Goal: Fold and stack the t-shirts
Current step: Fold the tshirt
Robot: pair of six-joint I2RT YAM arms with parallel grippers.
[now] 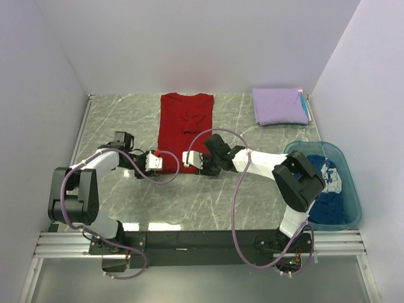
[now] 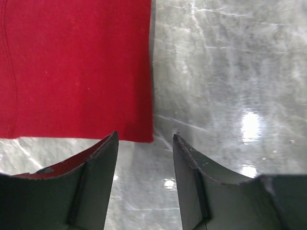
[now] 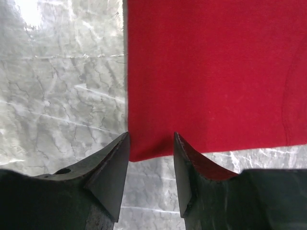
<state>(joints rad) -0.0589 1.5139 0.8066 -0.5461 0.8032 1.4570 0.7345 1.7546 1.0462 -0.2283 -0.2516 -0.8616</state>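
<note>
Red shirt (image 1: 185,123) is laid flat on the table (image 1: 252,196), hem nearest the arms. At its near left corner the left gripper (image 2: 145,136) is held low, jaws spread, with the corner seen just ahead of the gap. At the near right corner the right gripper (image 3: 151,135) is likewise spread over the hem, and nothing is pinched. Farther right, a folded lavender shirt (image 1: 279,106) is seen at the far edge. A blue shirt (image 1: 328,202) is heaped in a tub (image 1: 355,192).
</note>
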